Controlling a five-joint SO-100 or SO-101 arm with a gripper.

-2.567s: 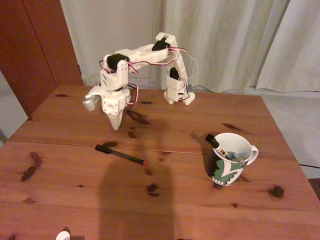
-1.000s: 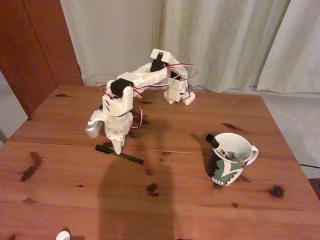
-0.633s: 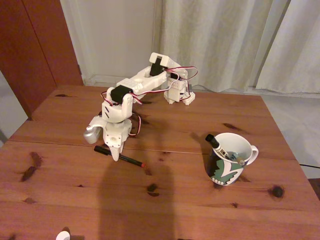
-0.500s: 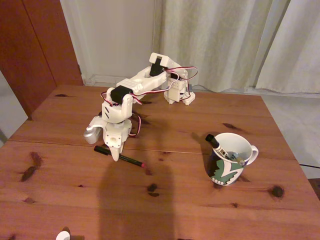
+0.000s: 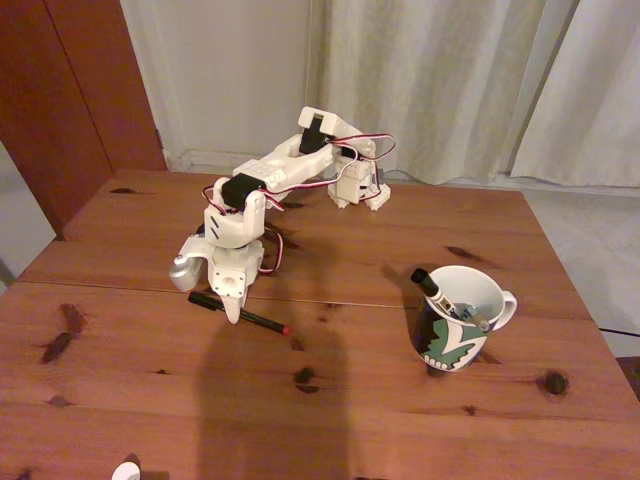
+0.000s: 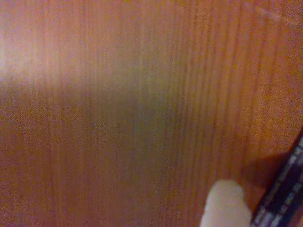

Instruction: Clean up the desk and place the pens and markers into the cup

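Reddish-brown knotty pine desk (image 5: 150, 400), largest thing in the fixed view, crossed from left edge to right edge by a seam, dotted with dark knots. White arm (image 5: 290, 165) next in size, based near the far edge, folded forward and down toward the seam on the left half. White gripper (image 5: 232, 312) pointing straight down, tip resting on or just above the wood, right at the black pen (image 5: 238, 312). Jaws: cannot tell how far open or closed, since the fingers merge into one white point in the fixed view. White cup (image 5: 458, 318) with a dark blue and green pattern low on its outside, upright on the right half, just nearer than the seam, handle toward the right edge. White marker (image 5: 438, 294) with a black cap leaning inside the cup, cap sticking up past the rim on the left. Black pen lying flat just nearer than the seam, red tip toward the cup, black end toward the left edge, well apart from the cup. From the wrist, blurred wood grain, one white fingertip (image 6: 223, 205) at the bottom, the black pen (image 6: 281, 191) just beside it at the lower right.
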